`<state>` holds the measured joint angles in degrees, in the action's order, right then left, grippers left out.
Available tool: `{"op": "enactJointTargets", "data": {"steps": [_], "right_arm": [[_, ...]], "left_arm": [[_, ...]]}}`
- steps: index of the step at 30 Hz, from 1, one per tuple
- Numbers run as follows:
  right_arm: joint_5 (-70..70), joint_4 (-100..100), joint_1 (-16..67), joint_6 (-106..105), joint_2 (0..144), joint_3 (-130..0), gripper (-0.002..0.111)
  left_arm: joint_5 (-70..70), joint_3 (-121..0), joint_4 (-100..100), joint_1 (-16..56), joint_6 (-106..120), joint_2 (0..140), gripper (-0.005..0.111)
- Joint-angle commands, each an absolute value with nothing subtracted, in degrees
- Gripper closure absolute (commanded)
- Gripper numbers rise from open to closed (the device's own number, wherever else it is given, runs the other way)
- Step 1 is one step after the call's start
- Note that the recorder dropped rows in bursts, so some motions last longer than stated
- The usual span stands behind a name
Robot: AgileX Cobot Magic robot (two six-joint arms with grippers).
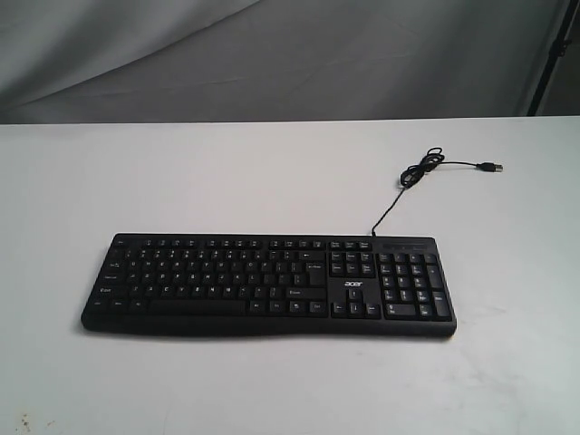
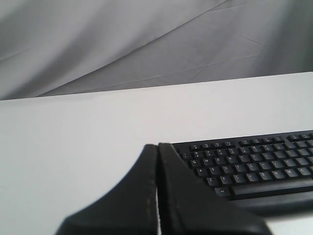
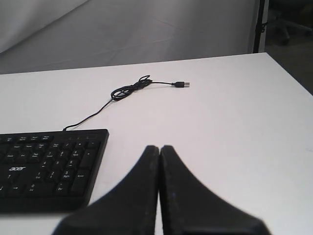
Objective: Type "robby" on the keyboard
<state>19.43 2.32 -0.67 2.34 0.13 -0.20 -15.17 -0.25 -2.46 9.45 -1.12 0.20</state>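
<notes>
The black full-size keyboard [image 1: 268,285] lies on the white table, number pad to the right, white "acer" logo above the arrow keys. Its thin cable [image 1: 421,172] runs back to a loose USB plug [image 1: 492,168]. Neither arm shows in the exterior view. My left gripper [image 2: 157,145] is shut with nothing in it, off the keyboard's [image 2: 254,166] left end and apart from it. My right gripper [image 3: 159,147] is shut and empty, off the keyboard's [image 3: 49,166] number-pad end, not touching it.
The white table [image 1: 272,172] extends all round the keyboard. A grey cloth backdrop [image 1: 272,54] hangs behind it. A dark stand pole [image 1: 548,59] rises at the back right. The cable coil [image 3: 129,89] lies behind the number pad.
</notes>
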Motion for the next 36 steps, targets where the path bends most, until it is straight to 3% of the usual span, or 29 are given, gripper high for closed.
{"op": "enactJointTargets", "data": {"steps": [1, 36], "right_arm": [[19.5, 1.3, -0.6, 2.1, 0.0, 0.0, 0.108], [19.5, 2.1, -0.6, 1.8, 0.0, 0.0, 0.108]], "left_arm": [[-14.9, 0.0, -2.7, 9.8, -1.3, 0.0, 0.107], [-14.9, 0.0, -2.7, 9.8, -1.3, 0.0, 0.107]]}}
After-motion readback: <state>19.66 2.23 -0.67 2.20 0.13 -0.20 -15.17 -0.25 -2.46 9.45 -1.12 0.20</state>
